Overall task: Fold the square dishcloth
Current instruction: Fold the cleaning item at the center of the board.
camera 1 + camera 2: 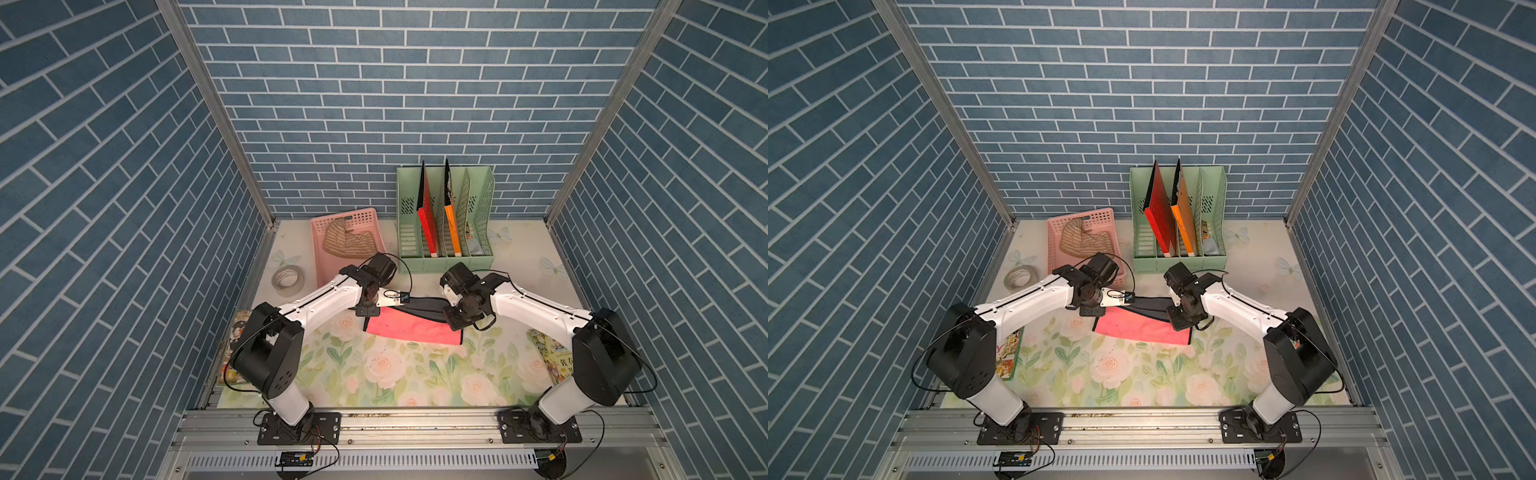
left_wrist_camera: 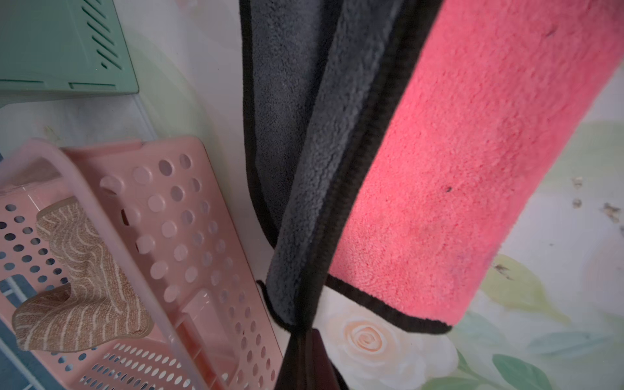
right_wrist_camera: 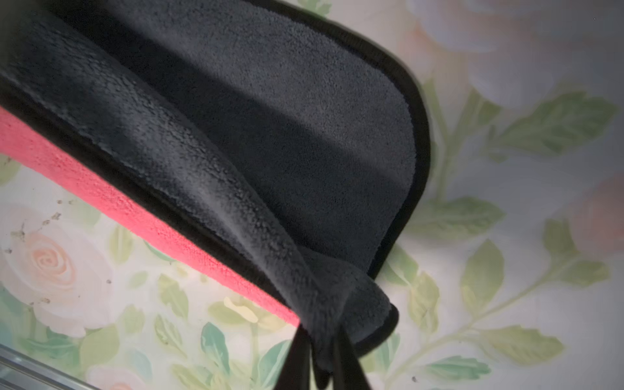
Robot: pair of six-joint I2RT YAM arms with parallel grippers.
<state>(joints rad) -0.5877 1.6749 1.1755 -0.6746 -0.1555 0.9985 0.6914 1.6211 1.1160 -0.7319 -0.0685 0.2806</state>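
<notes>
Whitish tape roll (image 1: 287,282) sits far left on the floral table (image 1: 415,374). Next is a pink basket (image 1: 320,257) at the back, with a striped brown rag (image 1: 345,243) lying in it.

Left gripper (image 2: 309,361) is clenched on the cloth's left corner, black trim pinched between the fingers.

Cloth (image 1: 409,328) is mid-table between the two arms, just in front of basket and rack. Its pink face is toward the front. A grey strip runs along the back edge, strung between the grippers, with black binding all round.

Right gripper (image 3: 322,358) has the grey corner bunched between its fingers (image 3: 297,354). Clamped or loosened, can't tell.

Green rack (image 1: 484,195) is back right, with a red folder (image 1: 427,224) and an orange folder (image 1: 452,224) leaning in separate slots. A picture book (image 1: 550,353) lies at the right edge.
</notes>
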